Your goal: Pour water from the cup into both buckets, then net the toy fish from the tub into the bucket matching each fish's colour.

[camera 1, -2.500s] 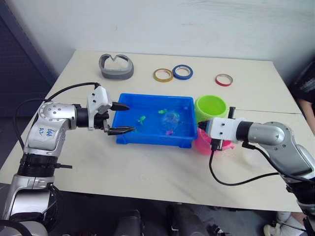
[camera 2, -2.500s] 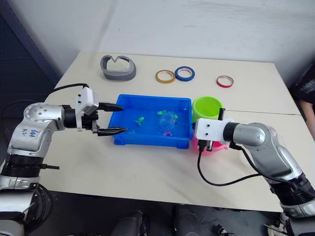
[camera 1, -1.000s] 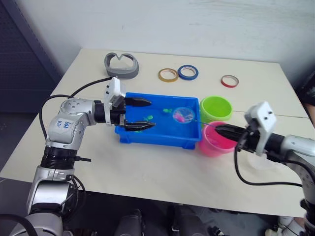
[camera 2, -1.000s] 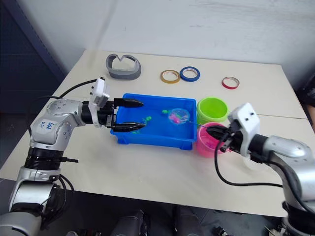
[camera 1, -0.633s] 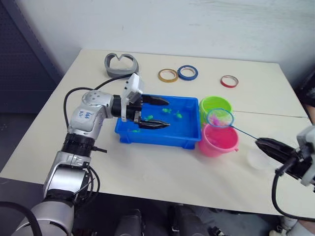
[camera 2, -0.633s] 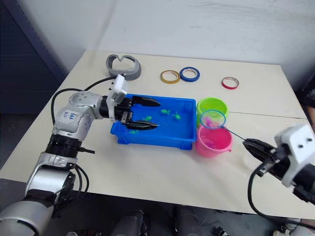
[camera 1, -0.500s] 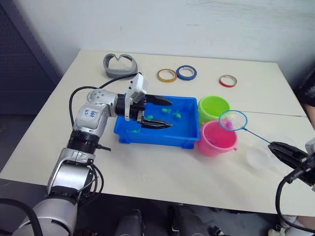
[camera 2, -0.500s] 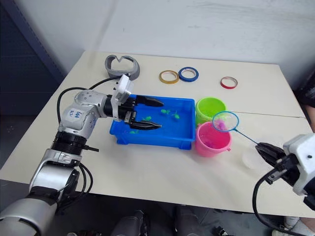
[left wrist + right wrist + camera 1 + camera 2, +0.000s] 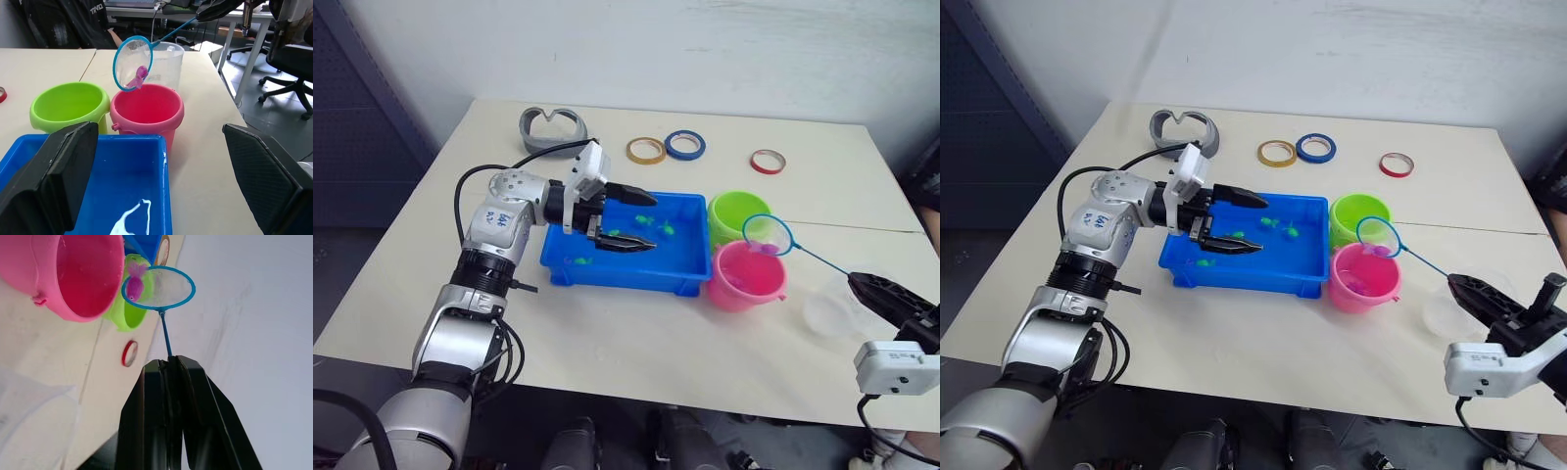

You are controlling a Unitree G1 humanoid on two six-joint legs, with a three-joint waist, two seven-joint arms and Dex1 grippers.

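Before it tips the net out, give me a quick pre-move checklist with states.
1. Right gripper shut on the net handle: ok.
2. Pink fish in the mesh: ok.
3. Hoop above the pink bucket, not the green bucket: ok in the left wrist view, near the far rim.
4. Pink bucket upright, mouth free: ok.
5. Left gripper open over the tub, apart from the net: ok.
6. Water in the pink bucket: cannot tell.

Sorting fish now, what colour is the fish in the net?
Pink fish in the net; clearest in the right wrist view.
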